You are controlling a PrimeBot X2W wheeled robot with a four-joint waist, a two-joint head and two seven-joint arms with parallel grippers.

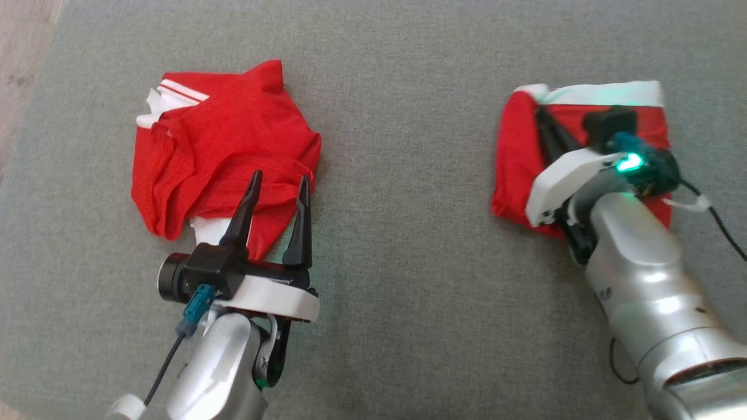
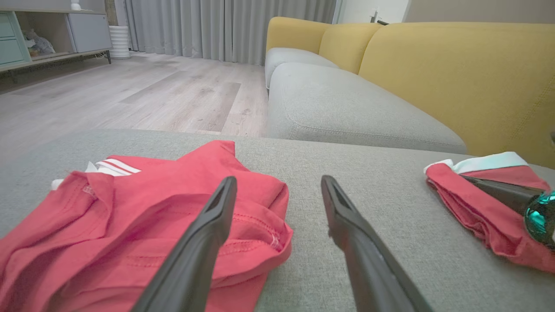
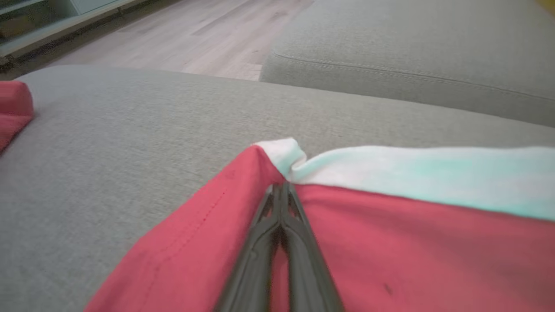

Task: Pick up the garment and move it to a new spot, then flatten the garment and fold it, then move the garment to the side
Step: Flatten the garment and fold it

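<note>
Right pincer (image 3: 282, 188), closed, lies on folded red garment (image 3: 412, 247).

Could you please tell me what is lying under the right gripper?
The folded red garment lies under the shut right gripper, on the grey cushion. Whatever is beneath the cloth is covered.

Wide bare cushion (image 1: 408, 262) strip mid-view, crumpled garment (image 1: 227, 140) left, folded garment (image 1: 516, 157) right (well apart)
</note>
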